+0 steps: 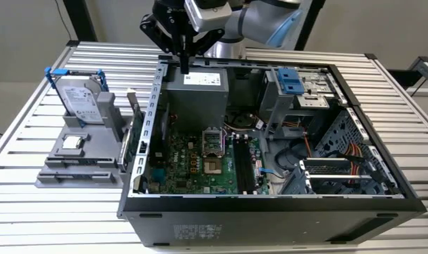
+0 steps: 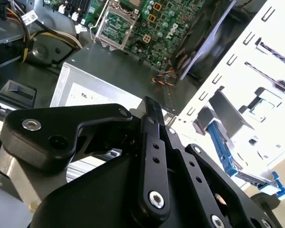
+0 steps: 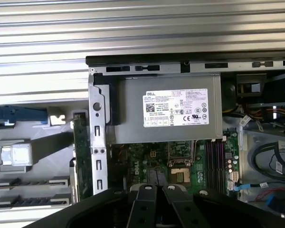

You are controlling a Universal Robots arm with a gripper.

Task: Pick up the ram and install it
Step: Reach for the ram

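In the exterior view, the end effector hangs closed, its fingers together in one thin dark bar with no part between them. It is above the far wall of the open computer case, over the corner of the grey power supply nearest the exterior view's left. The case lies on the slatted metal surface, filling its middle and the side toward the exterior view's right, with the green motherboard and its dark memory slots exposed. A grey fixture sits just beside the case, toward the surface's edge on the exterior view's left. It holds the blue-framed hard drive upright and the square CPU chip lying flat. The ram sits in the fixture's long slotted holders, toward the exterior view's bottom and well below the end effector. In the second wrist view, the end effector shows black linkages drawn together, and its tip sits over the power supply, with the motherboard and the CPU socket beyond. In the first wrist view, the end effector points over the motherboard beside the labelled power supply. The ram is in the long slotted holders at the lower left, apart from the fingers, and the CPU chip lies higher in the view on the fixture.
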